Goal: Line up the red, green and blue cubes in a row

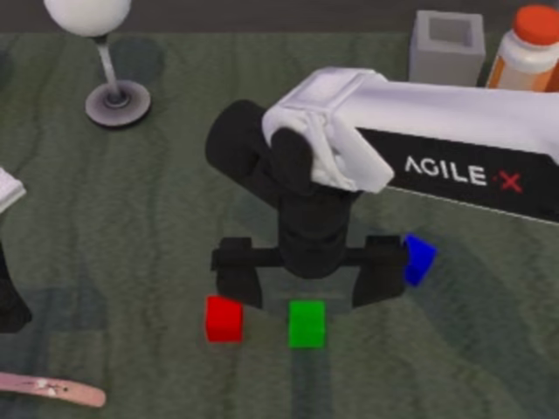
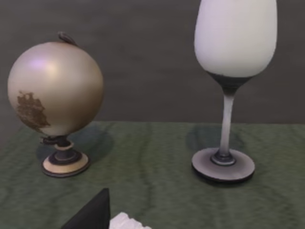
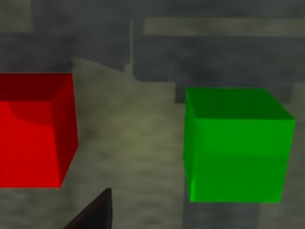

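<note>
Hovering right claw point(image 1: 303, 292) spread wide, empty – just behind green cube point(image 1: 307, 323) | red cube point(image 1: 224, 319) beside it | blue cube point(image 1: 418, 259) by right finger | left arm parked at table's left edge

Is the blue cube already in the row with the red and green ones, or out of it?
Out of it. The blue cube sits tilted, farther back and right of the red cube and green cube, partly hidden behind the right hand.

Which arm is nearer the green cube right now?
Right. The right gripper hangs just above and behind the green cube, between the red and blue ones. The left arm sits parked at the table's far left edge.
</note>
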`<control>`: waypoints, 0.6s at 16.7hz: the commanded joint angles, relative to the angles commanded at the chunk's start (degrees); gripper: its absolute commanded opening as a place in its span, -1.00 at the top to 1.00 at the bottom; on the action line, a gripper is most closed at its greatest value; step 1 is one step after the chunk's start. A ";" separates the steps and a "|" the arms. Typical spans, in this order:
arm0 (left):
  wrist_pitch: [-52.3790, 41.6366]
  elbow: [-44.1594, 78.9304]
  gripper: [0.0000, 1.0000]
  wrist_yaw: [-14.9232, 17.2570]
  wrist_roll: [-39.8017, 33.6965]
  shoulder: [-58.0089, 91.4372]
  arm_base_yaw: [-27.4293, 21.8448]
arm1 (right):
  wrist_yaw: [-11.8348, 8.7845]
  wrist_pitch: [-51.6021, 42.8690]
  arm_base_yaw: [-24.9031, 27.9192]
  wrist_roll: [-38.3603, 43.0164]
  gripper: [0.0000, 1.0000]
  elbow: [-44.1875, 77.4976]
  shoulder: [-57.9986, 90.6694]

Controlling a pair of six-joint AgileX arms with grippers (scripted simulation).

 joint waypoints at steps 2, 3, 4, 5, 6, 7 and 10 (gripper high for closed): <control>0.00 0.00 -1.00 0.00 0.00 0.00 0.00 | 0.01 -3.82 0.12 -0.03 -1.00 2.62 -1.09; 0.00 0.00 -1.00 0.00 0.00 0.00 0.00 | 0.03 -4.85 0.14 -0.09 -1.00 3.46 -1.54; 0.00 0.00 -1.00 0.00 0.00 0.00 0.00 | 0.04 -5.27 0.13 -0.13 -1.00 3.82 -1.78; 0.00 0.00 -1.00 0.00 0.00 0.00 0.00 | 0.04 -5.28 0.13 -0.13 -1.00 3.82 -1.78; 0.00 0.00 -1.00 0.00 0.00 0.00 0.00 | 0.04 -5.28 0.13 -0.13 -1.00 3.82 -1.78; 0.00 0.00 -1.00 0.00 0.00 0.00 0.00 | 0.04 -5.13 -0.17 -0.12 -1.00 3.70 -1.58; 0.00 0.00 -1.00 0.00 0.00 0.00 0.00 | 0.03 -5.06 -0.65 -2.10 -1.00 3.63 -1.53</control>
